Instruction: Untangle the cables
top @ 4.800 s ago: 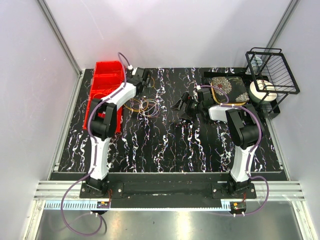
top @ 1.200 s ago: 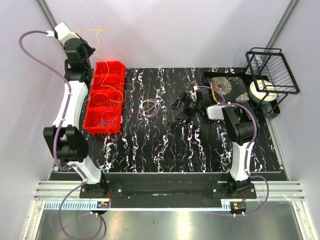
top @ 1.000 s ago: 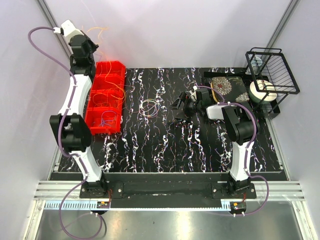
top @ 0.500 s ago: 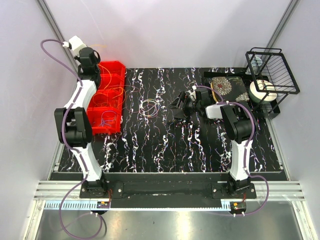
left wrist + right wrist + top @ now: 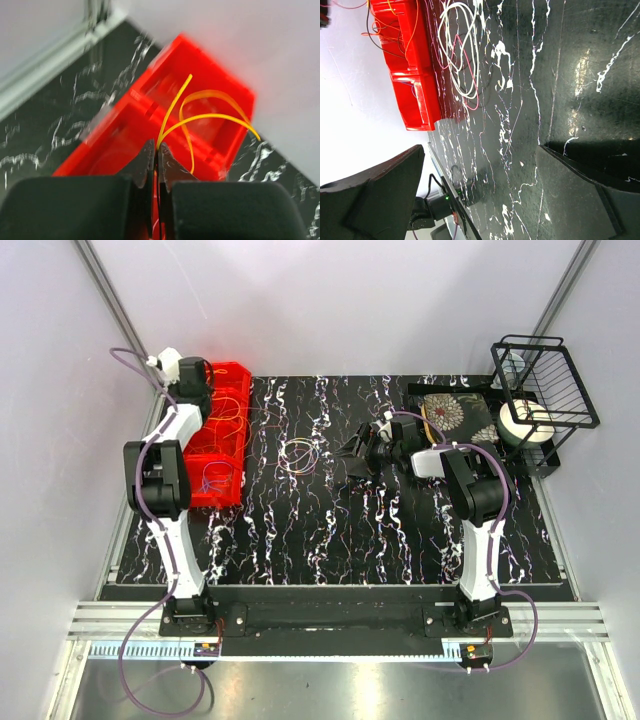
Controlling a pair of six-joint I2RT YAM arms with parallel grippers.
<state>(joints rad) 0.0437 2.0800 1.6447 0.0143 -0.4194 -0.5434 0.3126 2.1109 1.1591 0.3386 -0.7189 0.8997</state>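
Note:
A small tangle of cables (image 5: 298, 452), yellow, white and pink loops, lies on the black marbled table left of centre. It also shows in the right wrist view as cables (image 5: 460, 49). More orange and yellow cables (image 5: 218, 436) lie in the red bin (image 5: 214, 499). My left gripper (image 5: 200, 380) hangs over the bin's far end. In the left wrist view the left gripper (image 5: 156, 148) is shut on a thin yellow cable (image 5: 210, 116) that loops out above the red bin (image 5: 227, 90). My right gripper (image 5: 354, 455) rests open on the table right of the tangle, nothing between its fingers (image 5: 380, 185).
A black wire rack (image 5: 546, 385) stands at the back right with a white roll (image 5: 522, 421) beside it. A flower-patterned box (image 5: 455, 411) lies behind the right arm. Grey walls close the table on the left, back and right.
My left arm has come down from high over the bin's far end to just above the bin, still gripping the yellow cable. The right arm has stayed put.

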